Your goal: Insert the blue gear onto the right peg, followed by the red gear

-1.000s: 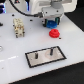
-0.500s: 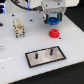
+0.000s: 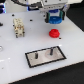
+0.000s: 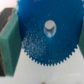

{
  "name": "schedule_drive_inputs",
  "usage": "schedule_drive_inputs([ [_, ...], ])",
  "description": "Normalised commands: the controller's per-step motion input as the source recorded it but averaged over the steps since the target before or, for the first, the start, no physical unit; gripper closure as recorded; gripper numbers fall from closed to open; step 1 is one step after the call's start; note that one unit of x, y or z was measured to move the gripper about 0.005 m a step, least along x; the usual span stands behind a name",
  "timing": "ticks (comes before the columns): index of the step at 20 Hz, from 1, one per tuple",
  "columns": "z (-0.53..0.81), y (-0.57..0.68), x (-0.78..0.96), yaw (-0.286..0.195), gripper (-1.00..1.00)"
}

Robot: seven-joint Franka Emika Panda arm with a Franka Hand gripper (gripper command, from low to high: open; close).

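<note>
One gripper (image 3: 54,18) clamped on the flat blue plastic toothed gear (image 4: 47,35), hanging beyond the grey black-edged plate (image 3: 46,56). Centre its hub hole over the thin dark right peg (image 3: 50,50), keep it level, descend slowly.

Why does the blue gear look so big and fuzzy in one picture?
In the wrist view the blue gear sits very close to the camera, so it fills the picture and its teeth look soft; in the exterior view everything is small and blocky, and the red gear casts a faint shadow.
</note>
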Motion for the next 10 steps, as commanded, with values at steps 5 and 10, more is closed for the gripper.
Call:
schedule_drive_inputs([
  [5,0.47,-0.16,0.88,0.000,1.00],
  [10,0.34,-0.19,0.89,0.000,1.00],
])
